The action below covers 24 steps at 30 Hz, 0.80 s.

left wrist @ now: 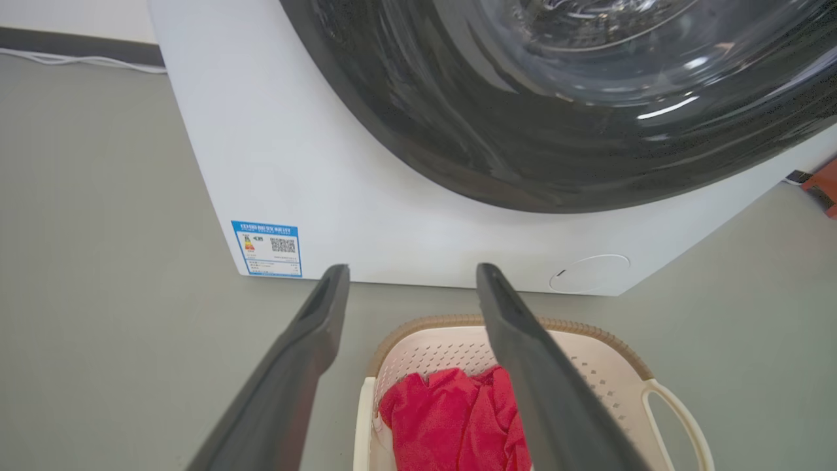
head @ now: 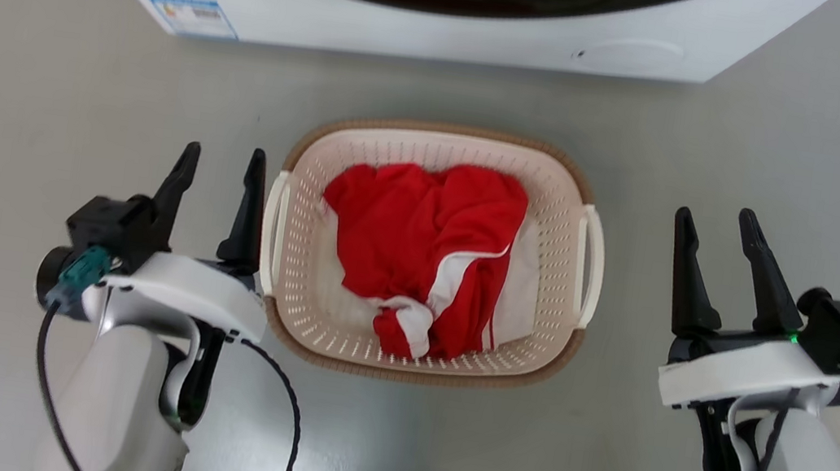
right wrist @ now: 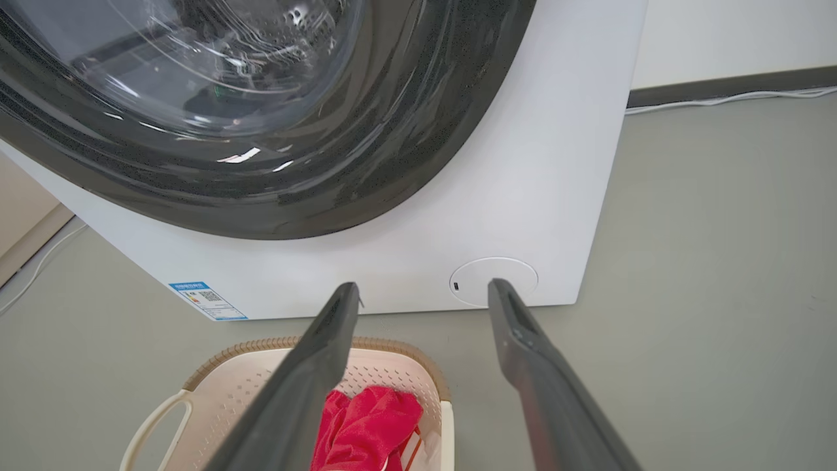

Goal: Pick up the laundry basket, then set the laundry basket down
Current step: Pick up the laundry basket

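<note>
- The washing machine (head: pixel 434 20) is cut off by the upper edge of the head view, beyond both tools; its lower white front and part of the dark door are seen. What lies behind the door glass is lost in reflections in both wrist views.
- A blue label (head: pixel 192 15) is noted on the machine's lower corner, ahead of the left tool (head: pixel 225 151); its print is too small to be read.
- The laundry basket (head: pixel 296 267) is set upright on the grey floor (head: pixel 37 91), between the two tools and short of the machine. In the wrist views its near part is cut off by the bottom edge and crossed by a dark finger.
- A red garment (head: pixel 419 244) with white trim is heaped inside the basket. A white cloth (head: pixel 524 283) beneath it is mostly covered, so its kind cannot be determined.
- The left tool is spread wide, with nothing grasped. Its fingers are pointed toward the machine. The inner finger (head: pixel 250 203) is just beside the basket's left white handle (head: pixel 273 219); contact cannot be determined.
- The right tool (head: pixel 716 212) is likewise spread wide, with nothing grasped, and its fingers are pointed toward the machine. It is held well apart from the basket's right handle (head: pixel 592 268), with floor between.
- Both pale forearms (head: pixel 116 406) are cut off at the lower edge of the head view, and a black cable (head: pixel 292 415) is looped beside the left one.
</note>
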Tool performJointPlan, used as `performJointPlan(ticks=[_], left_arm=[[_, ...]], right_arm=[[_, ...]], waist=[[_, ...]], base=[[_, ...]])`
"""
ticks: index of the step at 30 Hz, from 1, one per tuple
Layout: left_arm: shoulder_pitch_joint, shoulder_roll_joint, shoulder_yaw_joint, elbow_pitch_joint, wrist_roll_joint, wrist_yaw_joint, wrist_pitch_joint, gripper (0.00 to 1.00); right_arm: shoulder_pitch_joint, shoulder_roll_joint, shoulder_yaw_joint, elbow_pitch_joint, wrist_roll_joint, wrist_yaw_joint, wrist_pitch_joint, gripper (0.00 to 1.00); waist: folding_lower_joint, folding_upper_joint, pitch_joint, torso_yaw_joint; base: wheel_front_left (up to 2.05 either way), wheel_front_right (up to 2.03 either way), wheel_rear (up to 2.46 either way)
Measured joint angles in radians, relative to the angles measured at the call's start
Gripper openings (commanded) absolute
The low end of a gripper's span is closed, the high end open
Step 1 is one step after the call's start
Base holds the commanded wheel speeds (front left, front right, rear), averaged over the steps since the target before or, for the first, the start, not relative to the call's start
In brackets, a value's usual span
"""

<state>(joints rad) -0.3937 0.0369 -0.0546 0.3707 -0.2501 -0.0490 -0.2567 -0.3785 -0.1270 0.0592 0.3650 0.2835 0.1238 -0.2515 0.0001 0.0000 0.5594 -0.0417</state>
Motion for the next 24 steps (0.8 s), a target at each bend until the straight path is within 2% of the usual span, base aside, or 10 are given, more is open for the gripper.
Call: performJointPlan(ticks=[17, 24], left_arm=[[-0.193, -0.003, -0.022, 0.357, -0.021, -0.032, 0.000, 1.00], [-0.276, -0.005, -0.039, 0.477, -0.015, -0.049, 0.000, 1.00]], right_arm=[[-0.165, -0.028, 0.090, 0.299, 0.052, 0.001, -0.001, 1.00], [-0.230, -0.034, 0.134, 0.375, 0.076, 0.001, -0.001, 1.00]], waist=[[-0.0001, 0.0000, 0.160, 0.013], [0.0000, 0.0000, 0.222, 0.010]], base=[[0.00, 0.00, 0.00], [0.00, 0.00, 0.00]])
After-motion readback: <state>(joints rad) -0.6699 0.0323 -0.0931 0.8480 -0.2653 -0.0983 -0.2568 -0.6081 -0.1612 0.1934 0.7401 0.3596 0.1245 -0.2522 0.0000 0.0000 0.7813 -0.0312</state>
